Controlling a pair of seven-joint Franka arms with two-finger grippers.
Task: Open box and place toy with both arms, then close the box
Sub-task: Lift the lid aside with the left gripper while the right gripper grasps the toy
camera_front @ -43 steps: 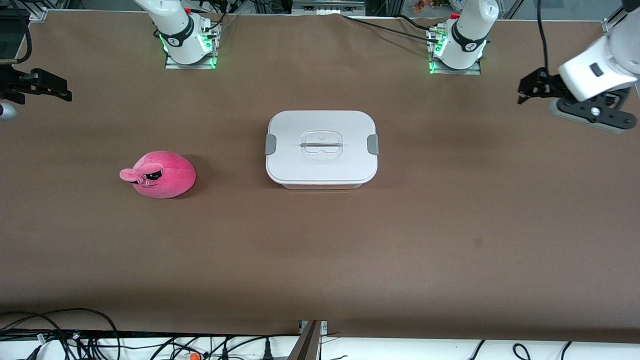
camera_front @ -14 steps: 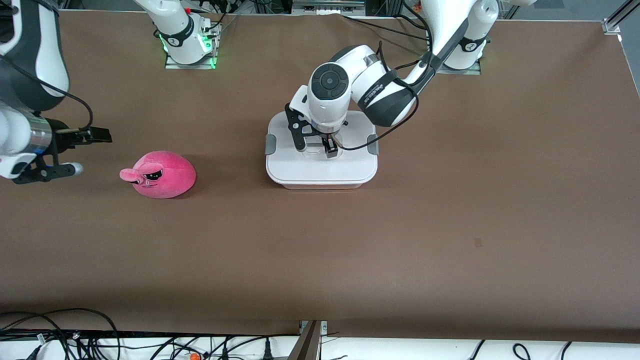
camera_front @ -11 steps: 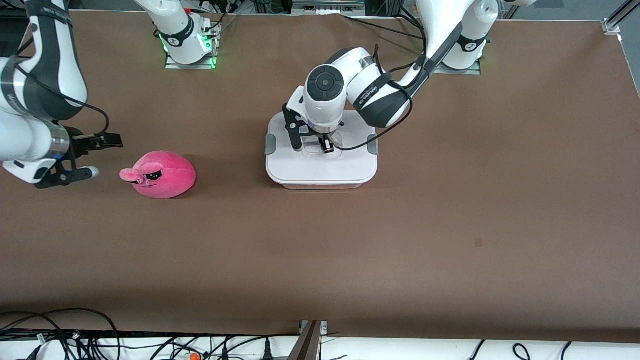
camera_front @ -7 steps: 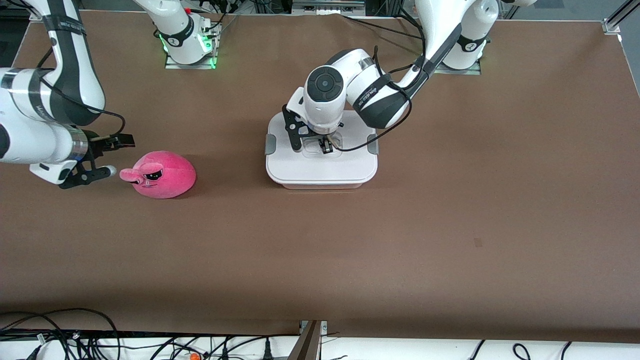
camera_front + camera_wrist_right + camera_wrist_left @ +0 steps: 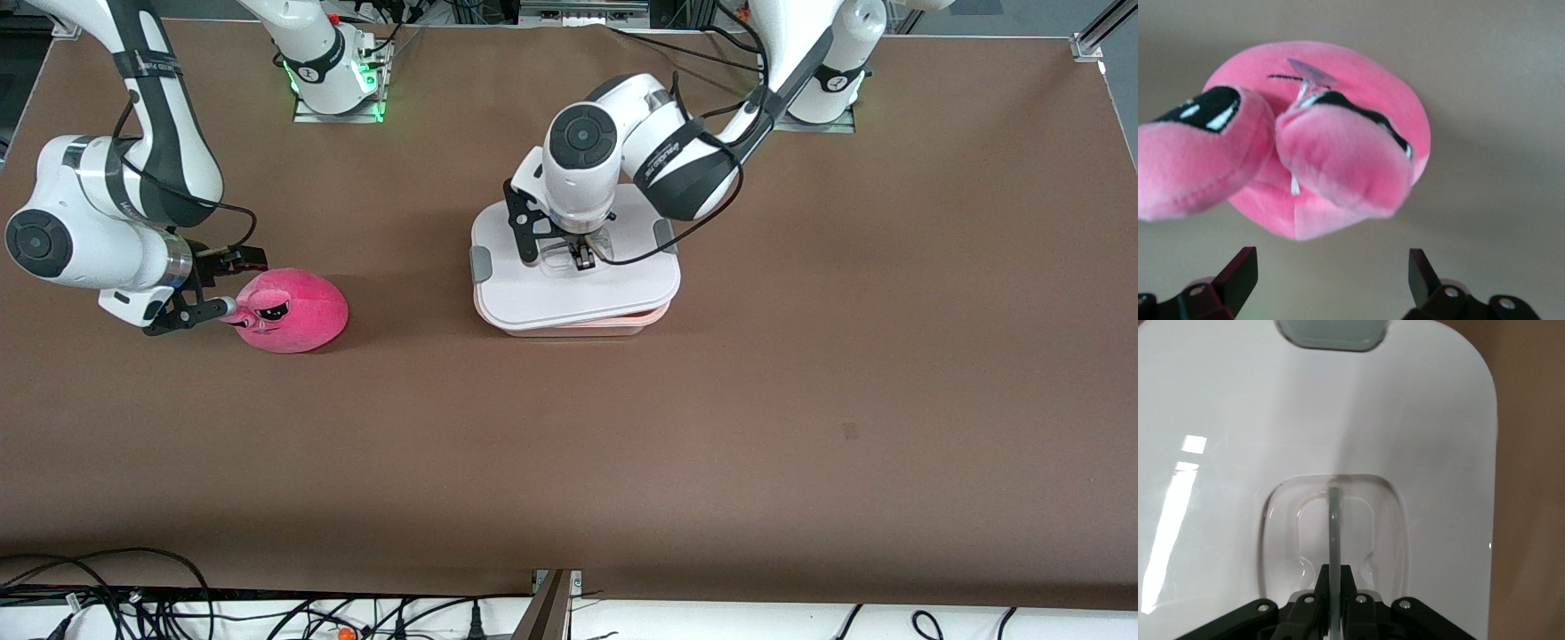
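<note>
Left hand [image 5: 582, 258] over brown table [image 5: 800, 400]

even overhead light, soft shadow hugging the toy [image 5: 293, 311]. window-like glare streaks on the lid [image 5: 1218, 420]; in the right wrist view the toy's snout is blurred.

Both arms [image 5: 142, 107] are glossy white shells with dark grey joint bands and round dark grey caps at the wrist. Thin black cables loop along the forearms. Each base [image 5: 336, 80] glows green at its foot. The black pincers show small silver screws in the wrist views.
</note>
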